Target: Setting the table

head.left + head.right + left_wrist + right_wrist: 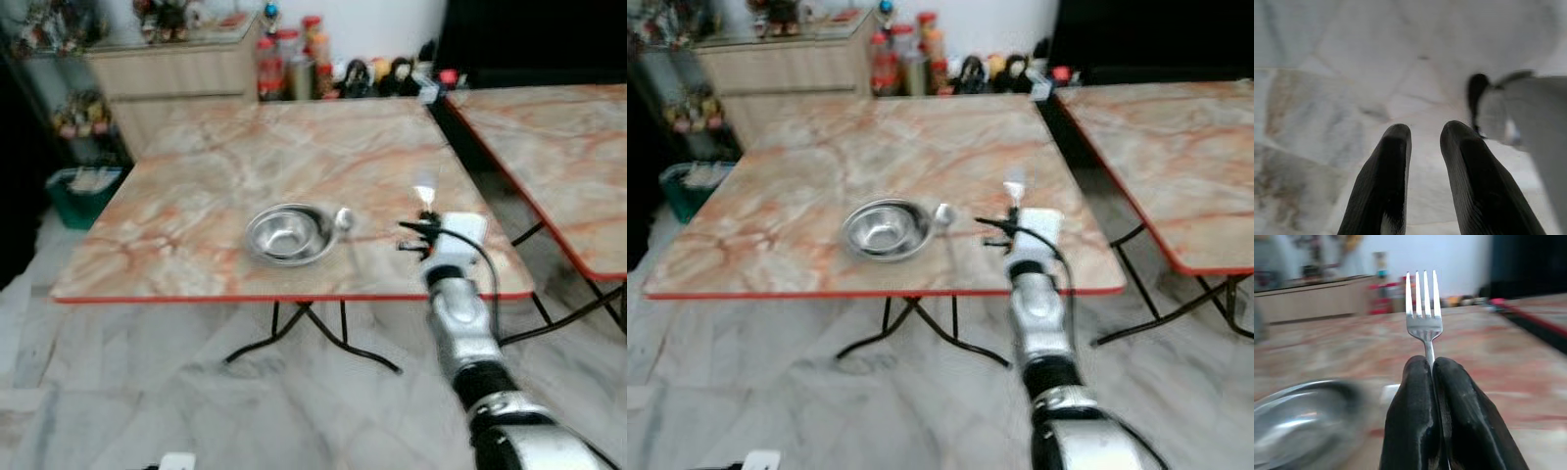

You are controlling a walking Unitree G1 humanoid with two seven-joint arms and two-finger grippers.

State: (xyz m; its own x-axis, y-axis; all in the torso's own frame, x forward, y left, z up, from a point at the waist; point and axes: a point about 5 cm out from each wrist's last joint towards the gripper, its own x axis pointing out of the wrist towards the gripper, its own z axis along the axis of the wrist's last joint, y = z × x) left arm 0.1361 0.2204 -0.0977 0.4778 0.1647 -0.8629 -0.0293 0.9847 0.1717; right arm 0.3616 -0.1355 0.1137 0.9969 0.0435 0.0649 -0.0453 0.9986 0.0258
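Note:
A steel bowl (287, 233) stands near the front edge of the marble-patterned table (196, 196), with a spoon (342, 219) lying against its right side. My right gripper (421, 235) hovers over the table's front right part, to the right of the bowl. It is shut on the handle of a fork (1423, 308), whose tines point up and away (424, 196). The bowl's rim (1298, 401) is blurred beside those fingers (1410, 401). My left gripper (1424, 134) hangs over the floor, its fingers a little apart and holding nothing.
A second, similar table (558, 147) stands close on the right across a narrow gap. Bottles and jars (294, 64) crowd the far edge beside a wooden cabinet (176, 69). A green basket (83, 191) sits on the floor at left.

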